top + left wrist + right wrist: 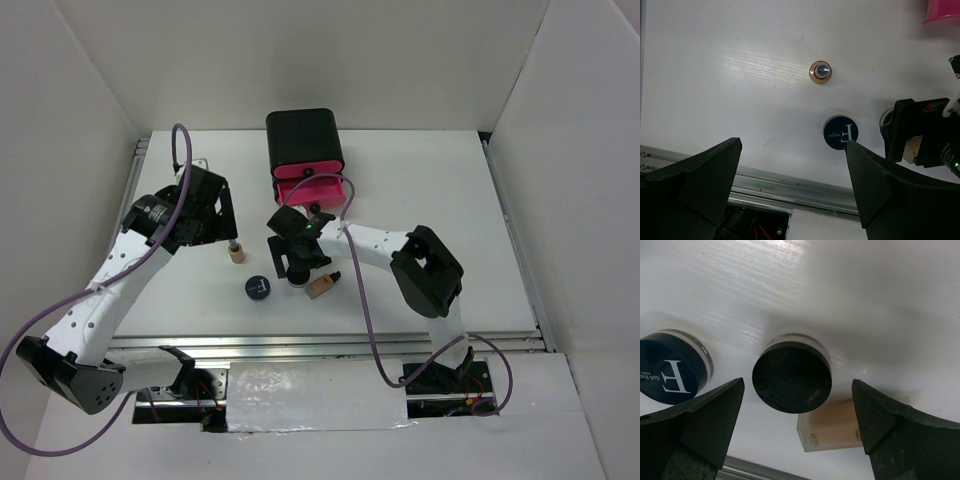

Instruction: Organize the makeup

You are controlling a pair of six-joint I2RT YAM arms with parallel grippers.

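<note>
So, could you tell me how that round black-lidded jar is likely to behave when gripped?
The black-lidded jar looks rigid and squat, so it probably won't tip. Its round wall could slip or twist in the open right gripper. Standing lid-up, it should slide rather than roll if pushed.

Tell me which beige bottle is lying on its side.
The bottle touching the black jar lies flat; the other stands upright, cap up, farther left.

The round compact [670, 375] is dark blue with a white letter F and small white print. At its three o'clock, the jar [791, 380] has a black lid. The lying bottle [832, 425] is beige. The upright bottle [236, 252], at the compact's eleven o'clock, is also beige and has a clear greyish cap. The box [304, 140] is black, its drawer [312, 188] is pink, and the table [430, 180] is white.
</note>
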